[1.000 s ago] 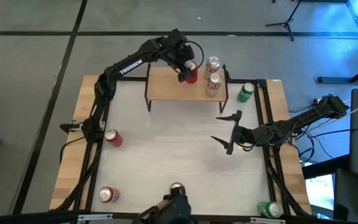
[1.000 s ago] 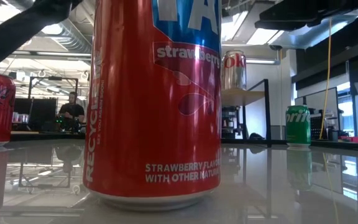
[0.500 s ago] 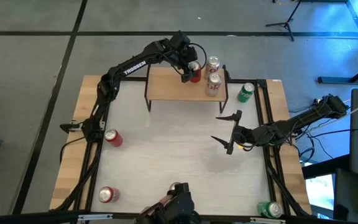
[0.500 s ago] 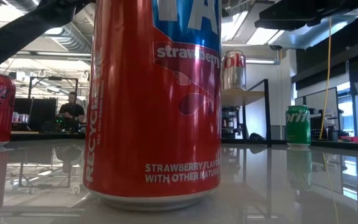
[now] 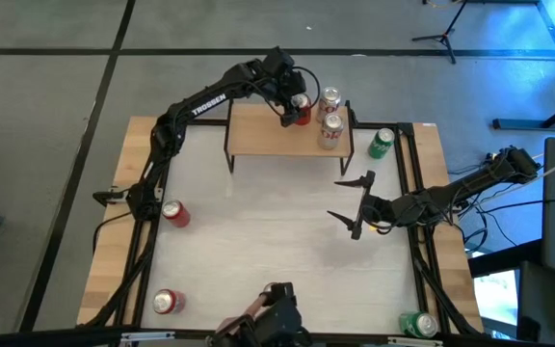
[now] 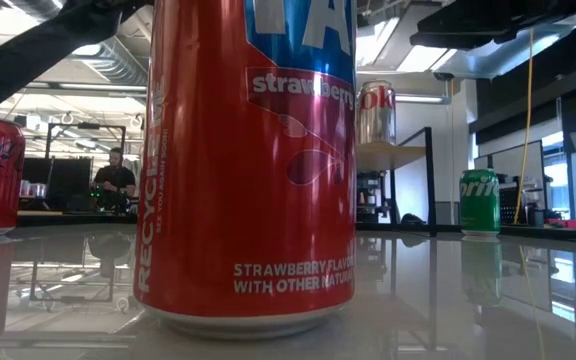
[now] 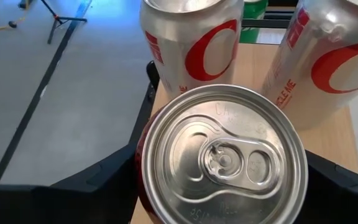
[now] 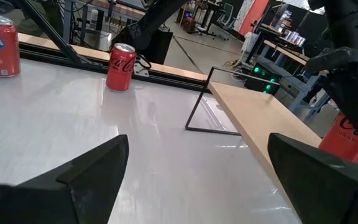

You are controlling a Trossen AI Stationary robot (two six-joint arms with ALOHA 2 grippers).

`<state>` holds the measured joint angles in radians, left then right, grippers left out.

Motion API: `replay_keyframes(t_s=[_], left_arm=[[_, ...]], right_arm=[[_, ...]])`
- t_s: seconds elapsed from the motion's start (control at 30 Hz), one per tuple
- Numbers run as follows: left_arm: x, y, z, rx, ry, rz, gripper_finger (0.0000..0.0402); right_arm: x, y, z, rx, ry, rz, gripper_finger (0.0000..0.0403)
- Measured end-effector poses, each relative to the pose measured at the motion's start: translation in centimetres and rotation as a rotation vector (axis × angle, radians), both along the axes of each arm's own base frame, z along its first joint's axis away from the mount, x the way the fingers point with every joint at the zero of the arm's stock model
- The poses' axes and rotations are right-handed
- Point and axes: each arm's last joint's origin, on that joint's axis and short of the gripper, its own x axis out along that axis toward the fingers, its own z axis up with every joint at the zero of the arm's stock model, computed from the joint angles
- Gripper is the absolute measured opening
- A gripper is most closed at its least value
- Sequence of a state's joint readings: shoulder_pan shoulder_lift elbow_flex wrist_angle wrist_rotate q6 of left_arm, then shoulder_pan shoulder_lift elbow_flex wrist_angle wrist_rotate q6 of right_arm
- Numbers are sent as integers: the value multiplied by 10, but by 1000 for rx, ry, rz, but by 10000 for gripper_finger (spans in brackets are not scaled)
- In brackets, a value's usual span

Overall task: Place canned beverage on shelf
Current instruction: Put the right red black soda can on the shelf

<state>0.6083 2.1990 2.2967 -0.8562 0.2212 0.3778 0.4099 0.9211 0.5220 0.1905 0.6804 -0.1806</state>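
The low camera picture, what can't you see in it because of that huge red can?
- The tall red strawberry soda can fills the low view's middle, hiding most of the light-wood shelf on black legs.
- The left hand and its small red can are hidden there too.
- The open right hand is in the low view, at the upper right.

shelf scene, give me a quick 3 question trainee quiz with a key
1. True or false: the left gripper is shut on a red can at the shelf.
2. How many silver cans stand on the shelf?
3. The right gripper is: A) open over the table, B) shut on a green can, C) on the shelf.

Key: 1 true; 2 two; 3 A.
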Motion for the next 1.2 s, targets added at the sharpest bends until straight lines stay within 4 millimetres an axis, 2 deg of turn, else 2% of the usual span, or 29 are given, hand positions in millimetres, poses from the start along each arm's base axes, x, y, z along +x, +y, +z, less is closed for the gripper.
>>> replay_keyframes(t_s=[0.27, 0.9, 1.2], left_arm=[[3, -2, -1, 11, 4, 12, 338], [8, -6, 3, 52, -23, 23, 340], [6, -22, 31, 169, -12, 75, 338]], right_arm=[[0, 0, 0, 0, 0, 0, 381], [0, 0, 0, 4, 0, 0, 381], [0, 0, -1, 1, 6, 0, 381]])
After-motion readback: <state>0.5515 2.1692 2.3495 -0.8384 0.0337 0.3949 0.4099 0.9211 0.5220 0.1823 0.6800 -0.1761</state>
